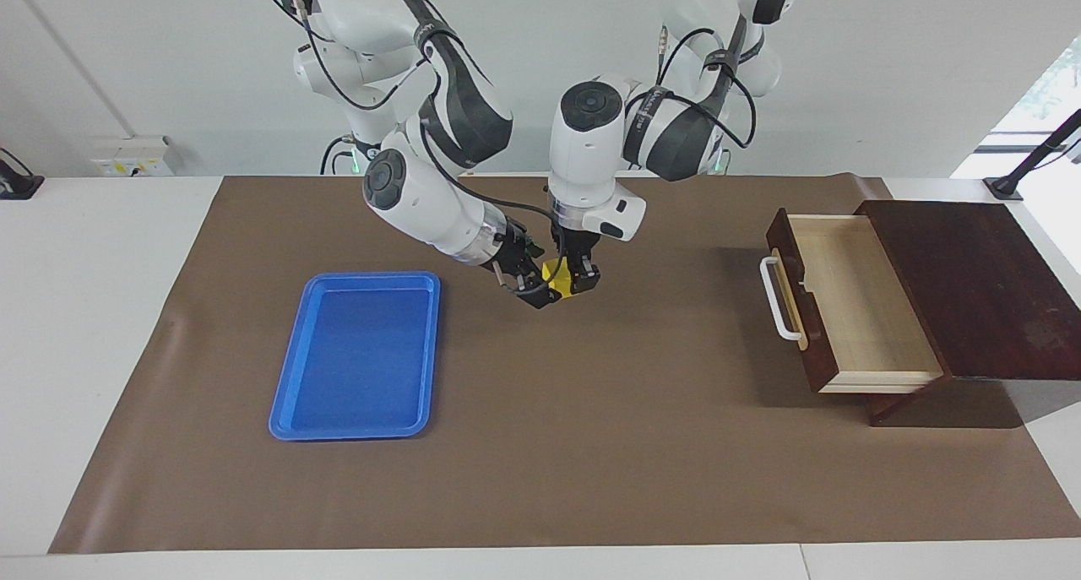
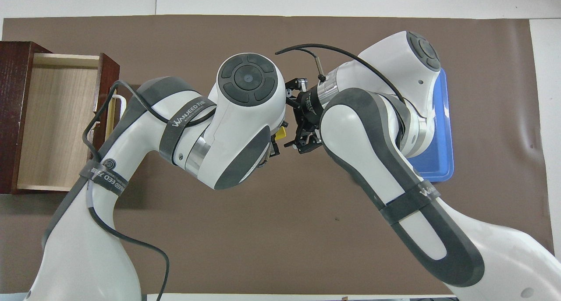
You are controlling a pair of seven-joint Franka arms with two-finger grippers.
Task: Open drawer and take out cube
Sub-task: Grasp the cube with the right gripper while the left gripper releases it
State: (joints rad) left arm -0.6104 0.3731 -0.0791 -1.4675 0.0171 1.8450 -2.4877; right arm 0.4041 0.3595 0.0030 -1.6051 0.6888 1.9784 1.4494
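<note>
Robotics lab: twin arms (image 1: pixel 439 175), mat-covered table (image 1: pixel 101 310)

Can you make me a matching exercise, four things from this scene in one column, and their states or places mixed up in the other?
Things:
1. drawer
2. cube
3. blue tray
4. right gripper

States:
A. held above the mat by the left gripper
B. pulled out, nothing inside
C. open, beside the cube
D. lying flat toward the right arm's end of the table

Pairs: 1-B, 2-A, 3-D, 4-C
</note>
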